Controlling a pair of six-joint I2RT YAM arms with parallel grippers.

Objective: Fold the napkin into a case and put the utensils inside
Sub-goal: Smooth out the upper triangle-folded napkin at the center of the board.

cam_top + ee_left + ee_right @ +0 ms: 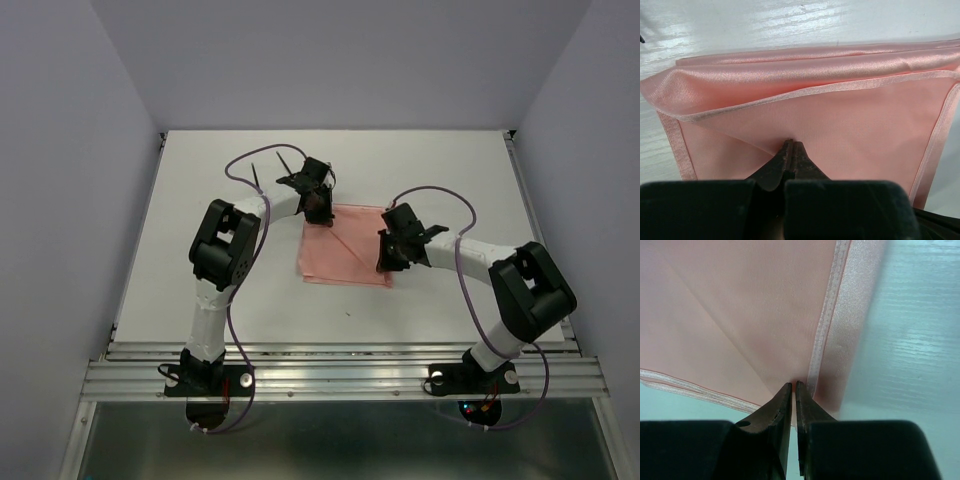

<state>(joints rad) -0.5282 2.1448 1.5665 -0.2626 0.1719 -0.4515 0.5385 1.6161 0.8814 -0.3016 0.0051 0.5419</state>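
Observation:
The pale pink napkin [345, 250] lies partly folded on the white table, with a diagonal crease across it. My left gripper [318, 215] is at its far left corner. In the left wrist view its jaws [791, 142] are shut on the napkin [840, 115], and creases run out from the tips under a raised, rolled-over hem. My right gripper [388, 262] is at the napkin's near right edge. There its jaws [793, 385] pinch the napkin [740, 315] beside the stitched hem. Two slim black utensils [259, 180] [290, 163] lie on the table behind the left arm.
Purple cables [240, 165] [440, 192] loop over both arms. The white table [200, 280] ends in a metal rail at the near edge, where both arm bases are bolted. Pale walls close in the far side and both flanks.

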